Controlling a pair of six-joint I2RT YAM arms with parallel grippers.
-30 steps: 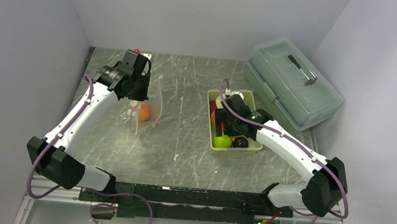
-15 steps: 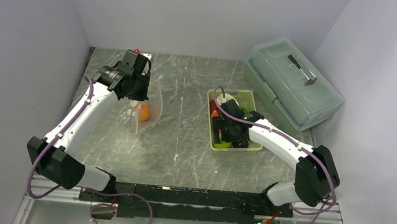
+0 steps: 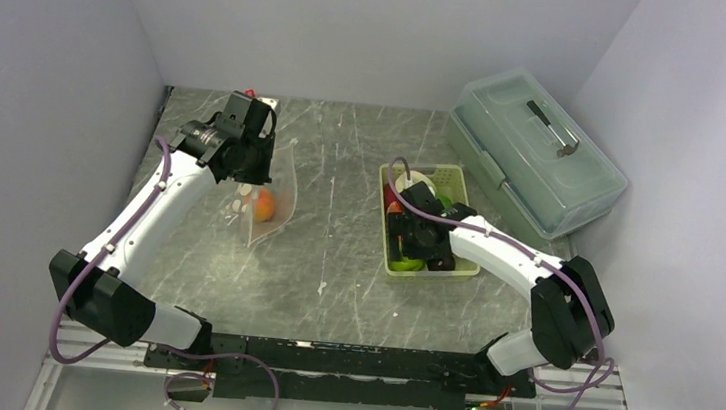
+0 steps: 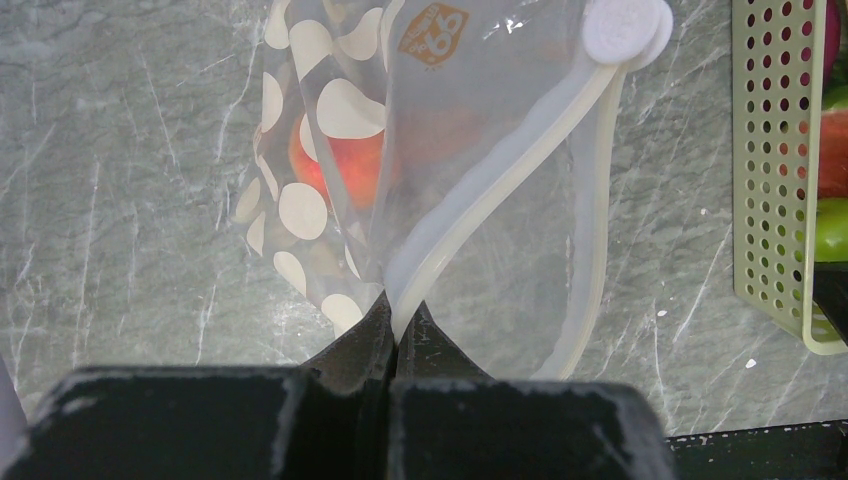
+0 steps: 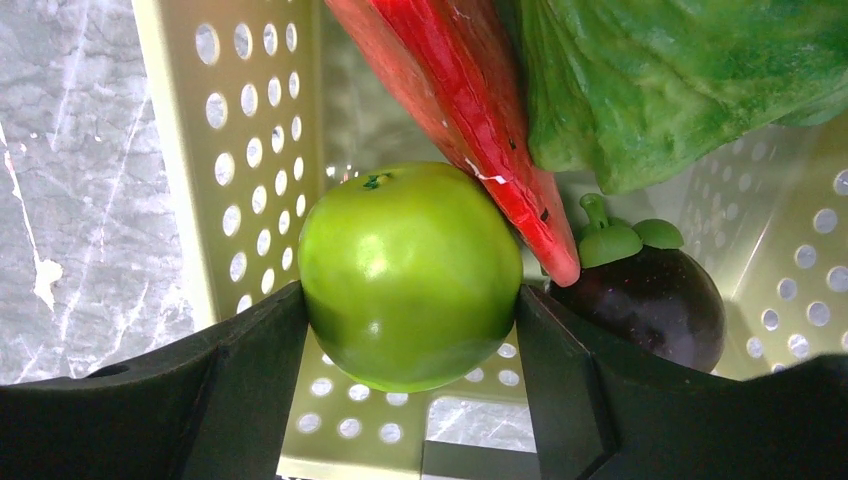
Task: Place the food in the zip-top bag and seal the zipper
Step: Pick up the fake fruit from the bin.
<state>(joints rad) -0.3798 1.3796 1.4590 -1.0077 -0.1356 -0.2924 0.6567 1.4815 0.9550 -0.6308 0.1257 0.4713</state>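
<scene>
Two grippers were at work on the marble-patterned table (image 3: 333,262), and the pale green slotted basket (image 3: 459,181) held the food to be bagged. At the basket's near end the right gripper (image 3: 413,248) reached down inside, its two dark fingers (image 5: 250,370) pressed against opposite flanks of a green apple (image 5: 410,275) that sat in the near left corner against the perforated wall (image 5: 250,150). Just right of the apple in the same end lay a dark maroon mangosteen (image 5: 650,300) with a green cap. The tip of a red-orange long piece (image 5: 450,110) touched both fruits and ran away toward the basket's far end. Leafy green lettuce (image 5: 680,80) lay beside it on the right, and a pale piece (image 3: 411,183) showed at the far end. Well to the left of the basket, apart from it, the zip-top bag (image 3: 280,192) stood open on the table, a clear pouch with pale spots (image 4: 300,210) and an orange-red ball (image 4: 340,165) already inside. The left gripper (image 4: 395,320) had its fingertips closed tight together on the zipper (image 4: 500,190), pinching the whitish strip at the mouth edge farthest from the basket. A round white tab (image 4: 622,25) capped the strip's other end, toward the basket. Beyond the basket to its right sat a large translucent lidded box (image 3: 535,151).
</scene>
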